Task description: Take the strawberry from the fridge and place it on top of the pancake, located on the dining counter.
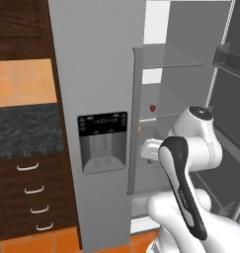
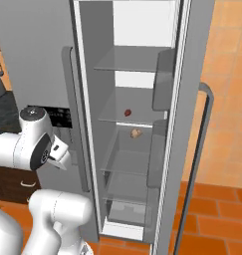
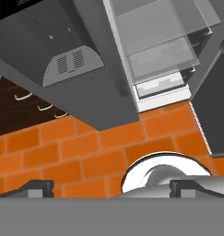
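Observation:
The grey fridge (image 1: 92, 74) stands with its right door (image 2: 192, 124) swung open, showing grey shelves. The strawberry (image 1: 152, 108) is a tiny red fruit lying on a middle shelf, and the right base view shows the same strawberry (image 2: 128, 113) near that shelf's front. One shelf lower lies a small tan lump (image 2: 136, 133). My arm is folded in front of the closed left door, with the hand low and well short of the shelves. In the hand view my gripper (image 3: 112, 188) is open, nothing between its fingertips (image 3: 37, 186), and looks down at the floor by the fridge's foot. The pancake and dining counter are out of view.
A black dispenser panel (image 1: 102, 141) sits on the closed left door. Dark wood drawers (image 1: 32, 197) under a black counter top (image 1: 25, 131) stand left of the fridge. The open door carries bins (image 1: 230, 59) on its inside. Orange tile floor (image 3: 85, 152) lies below.

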Available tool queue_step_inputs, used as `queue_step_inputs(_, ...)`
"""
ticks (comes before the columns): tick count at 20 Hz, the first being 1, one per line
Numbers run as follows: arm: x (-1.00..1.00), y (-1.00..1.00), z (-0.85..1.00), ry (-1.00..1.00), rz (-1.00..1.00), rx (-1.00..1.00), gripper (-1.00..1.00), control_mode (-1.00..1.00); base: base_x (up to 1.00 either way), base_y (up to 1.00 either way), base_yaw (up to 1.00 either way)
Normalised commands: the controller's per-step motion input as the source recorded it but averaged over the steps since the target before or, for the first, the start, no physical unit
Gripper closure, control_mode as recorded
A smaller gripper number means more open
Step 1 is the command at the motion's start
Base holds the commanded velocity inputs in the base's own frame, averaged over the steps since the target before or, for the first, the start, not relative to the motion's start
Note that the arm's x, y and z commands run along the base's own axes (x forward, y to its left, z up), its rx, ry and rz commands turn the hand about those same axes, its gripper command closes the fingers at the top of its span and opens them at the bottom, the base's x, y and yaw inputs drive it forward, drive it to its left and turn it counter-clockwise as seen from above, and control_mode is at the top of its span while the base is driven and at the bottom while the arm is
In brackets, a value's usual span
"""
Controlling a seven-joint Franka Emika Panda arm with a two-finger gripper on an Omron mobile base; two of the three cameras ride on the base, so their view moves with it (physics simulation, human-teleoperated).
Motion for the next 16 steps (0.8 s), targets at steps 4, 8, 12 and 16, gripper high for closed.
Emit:
queue_step_inputs(4,0.00,0.00,0.00,0.00,0.00,0.00,-1.00,1.00,0.30,-0.45,0.00)
queue_step_inputs(8,0.00,0.00,0.00,0.00,0.00,0.00,-1.00,1.00,0.47,-0.23,0.00)
queue_step_inputs(12,0.00,0.00,0.00,0.00,0.00,0.00,-1.00,1.00,0.52,-0.10,0.00)
queue_step_inputs(16,0.00,0.00,0.00,0.00,0.00,0.00,-1.00,1.00,0.38,-0.09,0.00)
